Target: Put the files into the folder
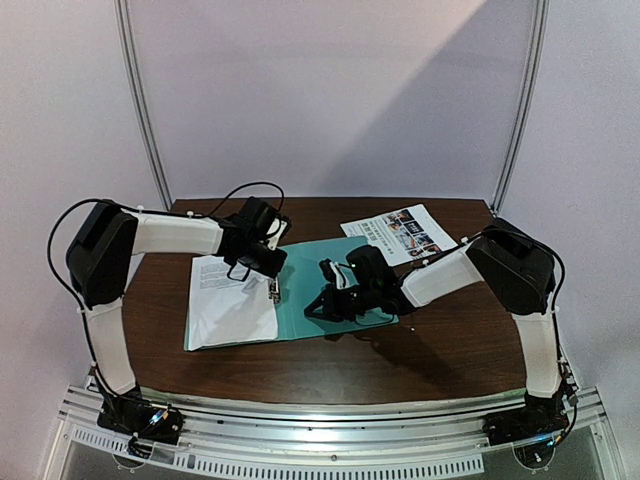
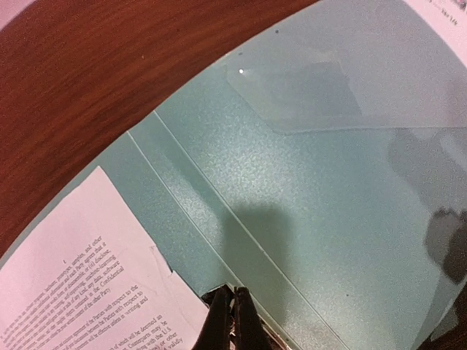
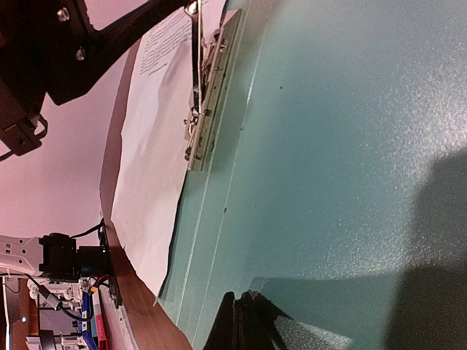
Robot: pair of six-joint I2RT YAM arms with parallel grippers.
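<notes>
You will find the brown table (image 1: 440, 350) filling the lower middle of the overhead frame, both arms reaching in over it. The teal folder (image 1: 305, 290) lies open and flat at the centre of the frame. The text sheet (image 1: 230, 300) covers its part toward frame left, with the sheet's inner edge up against the spine. You cannot tell from any view whether that edge is tucked under the clip. The photo sheet (image 1: 400, 232) lies on bare wood at upper right of centre, outside the folder and just beside its far corner. The left claw (image 1: 267, 267) sits over the spine at the sheet's top corner; its wrist view shows the fingers (image 2: 219, 313) pinched on the metal clip's lever. The right claw (image 1: 325, 305) is down on the folder's uncovered half, its jaws closed tight and holding nothing. The metal clip (image 3: 211, 109) runs along the spine, at the upper left of the right wrist frame.
</notes>
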